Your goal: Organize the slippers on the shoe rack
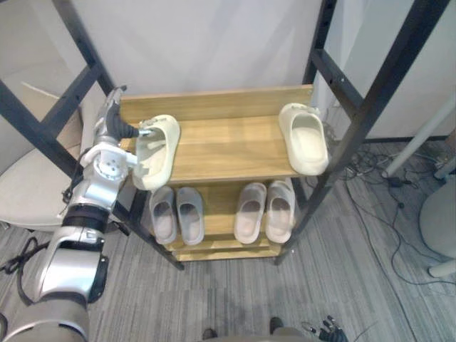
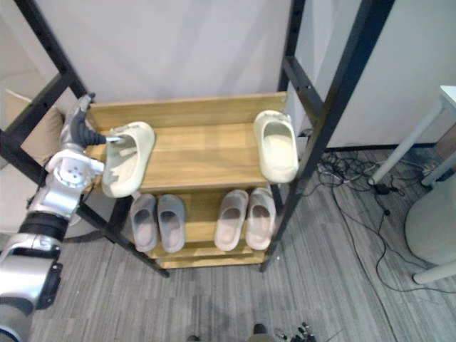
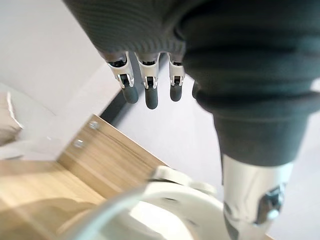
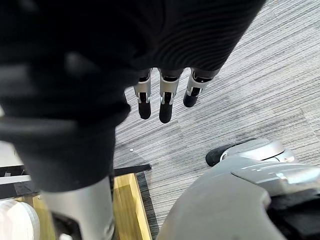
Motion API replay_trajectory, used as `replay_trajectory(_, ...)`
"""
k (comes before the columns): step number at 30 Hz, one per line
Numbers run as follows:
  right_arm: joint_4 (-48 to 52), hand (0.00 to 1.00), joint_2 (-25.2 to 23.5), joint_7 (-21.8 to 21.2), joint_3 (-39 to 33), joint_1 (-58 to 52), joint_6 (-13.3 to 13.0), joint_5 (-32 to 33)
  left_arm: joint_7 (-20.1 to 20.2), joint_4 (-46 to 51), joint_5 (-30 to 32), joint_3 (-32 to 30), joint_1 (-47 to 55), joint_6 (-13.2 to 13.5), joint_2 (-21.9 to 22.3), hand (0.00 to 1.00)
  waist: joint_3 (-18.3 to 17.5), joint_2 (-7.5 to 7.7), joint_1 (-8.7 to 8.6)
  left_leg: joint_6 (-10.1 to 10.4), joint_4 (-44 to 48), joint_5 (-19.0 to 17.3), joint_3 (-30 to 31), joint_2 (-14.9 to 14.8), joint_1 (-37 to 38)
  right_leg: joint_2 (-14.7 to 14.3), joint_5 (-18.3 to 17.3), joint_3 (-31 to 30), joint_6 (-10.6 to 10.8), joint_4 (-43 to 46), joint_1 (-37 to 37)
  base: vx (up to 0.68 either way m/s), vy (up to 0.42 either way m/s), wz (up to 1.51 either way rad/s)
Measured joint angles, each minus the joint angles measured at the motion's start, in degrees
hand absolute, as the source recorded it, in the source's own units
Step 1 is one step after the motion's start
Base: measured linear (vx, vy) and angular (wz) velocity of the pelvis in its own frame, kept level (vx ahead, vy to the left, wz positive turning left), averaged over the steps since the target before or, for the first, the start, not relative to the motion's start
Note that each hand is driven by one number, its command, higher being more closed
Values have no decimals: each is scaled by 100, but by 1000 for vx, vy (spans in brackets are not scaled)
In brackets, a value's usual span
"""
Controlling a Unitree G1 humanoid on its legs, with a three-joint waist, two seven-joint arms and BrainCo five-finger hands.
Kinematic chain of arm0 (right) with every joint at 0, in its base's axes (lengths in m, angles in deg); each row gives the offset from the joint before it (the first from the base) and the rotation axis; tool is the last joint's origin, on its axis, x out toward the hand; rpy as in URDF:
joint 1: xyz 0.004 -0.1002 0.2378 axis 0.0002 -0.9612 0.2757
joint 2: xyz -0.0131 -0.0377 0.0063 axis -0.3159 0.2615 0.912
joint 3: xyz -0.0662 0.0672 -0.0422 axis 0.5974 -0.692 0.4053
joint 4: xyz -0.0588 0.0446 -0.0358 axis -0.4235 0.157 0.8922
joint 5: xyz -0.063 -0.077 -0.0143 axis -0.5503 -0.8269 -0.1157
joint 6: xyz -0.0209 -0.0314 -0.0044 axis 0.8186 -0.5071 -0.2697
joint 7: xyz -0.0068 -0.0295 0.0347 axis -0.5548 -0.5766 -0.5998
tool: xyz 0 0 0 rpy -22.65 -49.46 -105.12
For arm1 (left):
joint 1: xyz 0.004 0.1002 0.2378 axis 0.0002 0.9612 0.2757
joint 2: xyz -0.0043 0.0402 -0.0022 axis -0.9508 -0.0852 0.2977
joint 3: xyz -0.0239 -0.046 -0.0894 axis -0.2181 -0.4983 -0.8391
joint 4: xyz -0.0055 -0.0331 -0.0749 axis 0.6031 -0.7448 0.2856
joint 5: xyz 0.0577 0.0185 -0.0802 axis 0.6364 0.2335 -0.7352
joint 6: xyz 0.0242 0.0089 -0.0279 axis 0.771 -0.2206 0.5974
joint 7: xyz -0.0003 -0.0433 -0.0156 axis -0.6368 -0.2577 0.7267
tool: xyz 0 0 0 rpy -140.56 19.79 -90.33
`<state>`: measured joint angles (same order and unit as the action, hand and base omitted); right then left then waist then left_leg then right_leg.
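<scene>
The left hand (image 1: 114,135) reached in, fingers (image 3: 150,85) stretched straight, thumb against the cream foam slipper (image 1: 157,151) just beneath them on the wooden shoe rack (image 1: 228,146). Pairing step, I reckoned: next, slide it toward the matching slipper (image 1: 305,139), well beyond the fingertips. The right hand (image 4: 165,100) hung slack-fingered.

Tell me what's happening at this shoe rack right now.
The robot's left hand is at the cream slipper on the left end of the rack's top shelf. Its thumb is against the rim and its fingers are uncurled. That slipper overhangs the shelf's front edge. A matching slipper lies at the far right end. Two greyish pairs sit on the lower shelf. The right hand hangs open, low over the floor.
</scene>
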<state>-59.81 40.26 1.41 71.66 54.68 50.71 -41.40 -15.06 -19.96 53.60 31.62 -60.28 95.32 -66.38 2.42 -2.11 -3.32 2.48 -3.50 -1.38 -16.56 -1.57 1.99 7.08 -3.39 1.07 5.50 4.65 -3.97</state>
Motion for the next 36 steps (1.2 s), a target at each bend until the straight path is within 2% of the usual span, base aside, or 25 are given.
replay_trajectory(14,-234,0,92,31,87,115,6,12,-1,-350,227,17,7,-219,-34,0,11,-12,-41,-10,-24,10,95,13,-101,1,2,57,-4,-88,-36,4,-6,3)
replay_trajectory(19,-240,0,90,51,79,117,9,12,-8,-510,220,16,-187,-247,-35,0,20,-14,-21,-10,-45,9,-27,15,-204,-15,40,-52,-10,-91,-205,-9,-3,-12)
replay_trajectory(29,-266,0,29,56,-86,122,42,9,-70,-683,147,5,-441,-251,-38,0,62,-31,-90,-11,-46,8,-177,25,-200,-30,162,-266,-31,-223,-227,1,-14,-11)
replay_trajectory(30,-280,0,30,57,-88,123,43,10,-73,-683,146,-7,-442,-251,-45,100,67,-40,-85,-11,-48,8,-189,28,-202,-31,198,-291,-25,-269,-224,-46,-14,-14)
replay_trajectory(36,-280,0,35,57,-89,137,49,10,-76,-683,113,-8,-446,-251,-46,100,131,-79,-91,-10,-106,6,-256,34,-199,-32,304,-362,13,-340,-303,-68,-20,-9)
